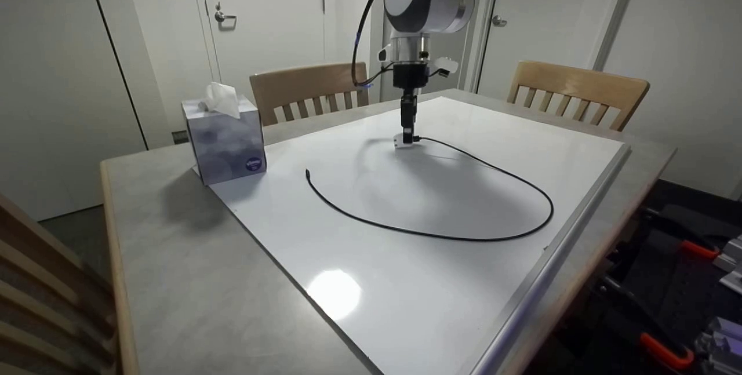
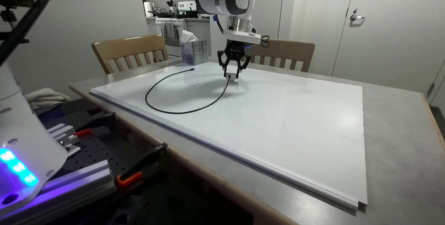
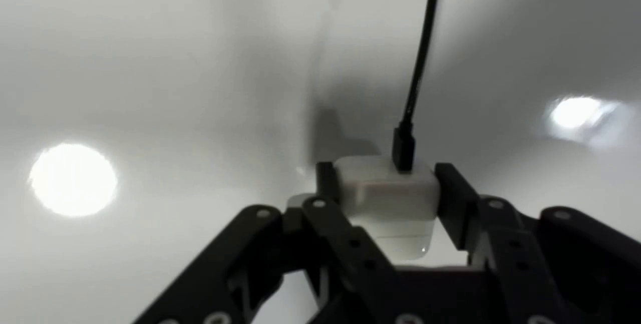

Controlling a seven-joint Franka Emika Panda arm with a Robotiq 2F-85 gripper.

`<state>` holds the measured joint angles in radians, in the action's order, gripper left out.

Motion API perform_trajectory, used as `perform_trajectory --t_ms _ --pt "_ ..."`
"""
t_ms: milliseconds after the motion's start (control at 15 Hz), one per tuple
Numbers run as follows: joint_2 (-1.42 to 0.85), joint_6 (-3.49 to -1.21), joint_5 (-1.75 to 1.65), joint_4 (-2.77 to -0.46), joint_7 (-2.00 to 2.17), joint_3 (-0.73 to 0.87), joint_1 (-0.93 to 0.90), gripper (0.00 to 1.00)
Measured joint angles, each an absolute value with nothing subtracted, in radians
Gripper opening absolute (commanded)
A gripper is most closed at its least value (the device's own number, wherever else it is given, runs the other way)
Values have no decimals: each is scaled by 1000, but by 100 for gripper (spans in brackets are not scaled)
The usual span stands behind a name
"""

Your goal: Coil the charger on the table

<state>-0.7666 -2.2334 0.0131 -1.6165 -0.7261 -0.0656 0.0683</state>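
Fingers (image 3: 456,204) pinch white adapter (image 3: 389,196) by opposite sides: probably light, rigid, slightly slick. Cable (image 1: 487,240) on table (image 1: 417,299) likely springy; best gripped just behind loose plug (image 1: 308,174).

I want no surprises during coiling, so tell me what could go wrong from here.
With the gripper clamped on the white adapter, a taut pull might draw out the black plug seated in its face.

The far end of the black cable lies loose, so it may slide across the glossy white tabletop instead of winding into a coil.
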Motion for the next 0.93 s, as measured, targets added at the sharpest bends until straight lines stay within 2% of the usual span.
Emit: perform_trajectory --t_ms 333,400,467,667,733,933 --pt "-779 -2325 6 -1616 -706 -88 68 26" --pt "-781 -2330 4 -1616 -710 -95 68 76" --pt "-783 -2331 3 -1615 -714 -101 68 77" --pt "-788 -2331 1 -1616 -720 -107 69 97" --pt "-788 -2331 0 -1616 -721 -107 70 100" --pt "-776 -2300 2 -1616 -726 -109 86 100"
